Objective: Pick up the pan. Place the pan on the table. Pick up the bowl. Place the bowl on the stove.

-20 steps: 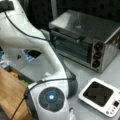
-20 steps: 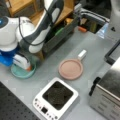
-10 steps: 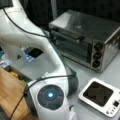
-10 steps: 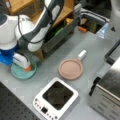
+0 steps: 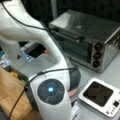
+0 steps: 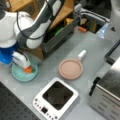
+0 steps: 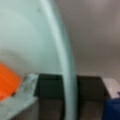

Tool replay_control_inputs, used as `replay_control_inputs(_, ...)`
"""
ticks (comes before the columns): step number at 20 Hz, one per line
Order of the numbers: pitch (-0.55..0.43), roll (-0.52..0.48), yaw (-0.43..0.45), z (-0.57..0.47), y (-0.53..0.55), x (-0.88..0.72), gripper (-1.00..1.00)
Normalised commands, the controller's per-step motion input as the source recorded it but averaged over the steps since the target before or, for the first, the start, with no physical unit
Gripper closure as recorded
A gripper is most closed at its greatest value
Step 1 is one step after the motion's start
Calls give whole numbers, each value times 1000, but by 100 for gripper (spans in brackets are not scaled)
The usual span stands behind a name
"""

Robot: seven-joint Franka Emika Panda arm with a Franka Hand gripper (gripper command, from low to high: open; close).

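The pinkish-brown pan (image 6: 70, 69) lies flat on the grey table (image 6: 50, 67), its white stub handle (image 6: 82, 54) pointing to a front view's upper right. Left of it sits the teal bowl (image 6: 23, 74) with an orange piece (image 6: 28, 69) inside. My gripper (image 6: 23, 64) is down at the bowl's near-top rim. In the wrist view the bowl's rim (image 7: 65, 57) runs between my gripper's (image 7: 68, 86) fingers, which are closed on it, with the orange piece (image 7: 7, 80) at the left. The white stove (image 6: 56, 98) has nothing on its black surface.
A silver toaster oven (image 5: 87, 42) (image 6: 107, 95) stands to the right of the stove (image 5: 101, 96). A wooden box with a dark bin (image 6: 57, 32) lies behind the bowl. My arm (image 5: 50, 75) fills much of a front view.
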Motion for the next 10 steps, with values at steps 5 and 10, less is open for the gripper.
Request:
replay_control_inputs(5, 12, 87, -210, 72, 311, -47, 100)
replay_control_inputs(10, -4, 53, -161, 52, 193, -134, 100)
